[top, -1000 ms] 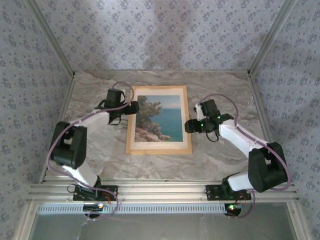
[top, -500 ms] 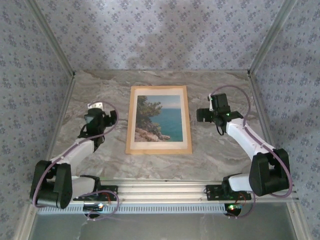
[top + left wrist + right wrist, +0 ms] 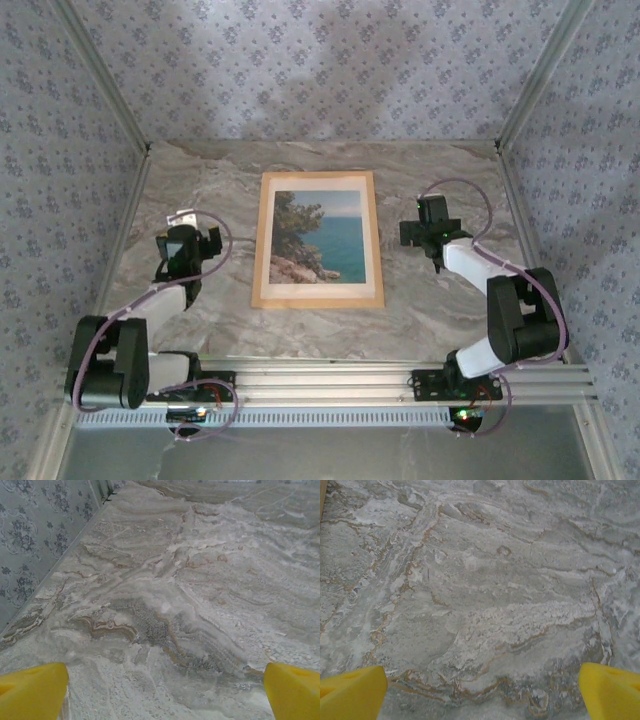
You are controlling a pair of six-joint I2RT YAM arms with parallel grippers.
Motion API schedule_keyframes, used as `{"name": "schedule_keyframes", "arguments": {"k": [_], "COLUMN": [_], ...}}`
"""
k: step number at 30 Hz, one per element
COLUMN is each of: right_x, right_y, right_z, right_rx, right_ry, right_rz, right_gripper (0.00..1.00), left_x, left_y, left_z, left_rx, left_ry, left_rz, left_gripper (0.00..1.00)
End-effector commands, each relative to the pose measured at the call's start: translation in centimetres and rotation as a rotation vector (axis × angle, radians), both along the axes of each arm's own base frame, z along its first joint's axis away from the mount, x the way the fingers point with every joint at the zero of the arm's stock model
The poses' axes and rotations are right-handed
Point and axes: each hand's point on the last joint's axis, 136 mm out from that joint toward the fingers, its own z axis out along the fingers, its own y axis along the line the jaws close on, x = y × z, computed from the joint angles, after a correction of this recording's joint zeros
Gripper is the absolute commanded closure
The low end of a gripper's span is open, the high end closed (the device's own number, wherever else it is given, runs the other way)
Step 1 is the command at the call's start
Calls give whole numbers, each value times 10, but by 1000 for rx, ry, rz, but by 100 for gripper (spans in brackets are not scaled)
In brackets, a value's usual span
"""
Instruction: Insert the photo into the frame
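Two arms are bolted at the near edge of the desk (image 3: 440,315), which looks like grey marble. A little farther in, the frame (image 3: 317,299) of light wood lies flat in the middle of the desk. The photo (image 3: 320,235) of blue sea, trees and rocks lies inside it, with a pale border around it. The left hand (image 3: 184,220) is off to the left of the frame, well apart from it, wide open and holding nothing. Its yellow fingers (image 3: 32,692) show at the bottom corners of its own camera view, with bare desk between them. The right hand (image 3: 431,208) is off to the right of the frame, apart from it, wide open too and holding nothing. Its yellow fingers (image 3: 350,692) have bare desk between them. Behind the desk stands a wall (image 3: 320,70) with small blue flowers.
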Motion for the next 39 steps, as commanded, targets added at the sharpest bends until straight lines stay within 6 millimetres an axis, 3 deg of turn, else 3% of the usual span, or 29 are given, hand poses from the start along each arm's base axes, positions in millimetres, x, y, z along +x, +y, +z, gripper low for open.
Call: {"name": "schedule_keyframes", "arguments": {"k": [1,6,11,15,20,22,39], "right_x": [10,16,20,12,2,1,4], "right_y": [-8,-16,-22,-33,-54,-56,-55], "right_z": [0,2,11,8,4,-2,0], "right_rx": [-62,-67,-75,-15,104,101,102], "right_ry": [-88,-188,-305,-329,-476,-408,-418], "right_rz": [30,35,46,20,-21,-36,-27], "right_gripper": [0,0,0,0,0,0,0], "left_x": [9,24,34,36,36,36,35], "left_y": [5,7,0,-1,-1,-1,-1], "left_z": [0,4,-20,-22,-23,-25,-25], "left_rx": [40,3,-30,-57,-57,-58,-56], "left_ry": [-43,-105,-131,-90,-88,-83,-83], "left_rz": [-10,-24,-95,-109,-108,-108,-109], "left_gripper": [0,0,0,0,0,0,0]}}
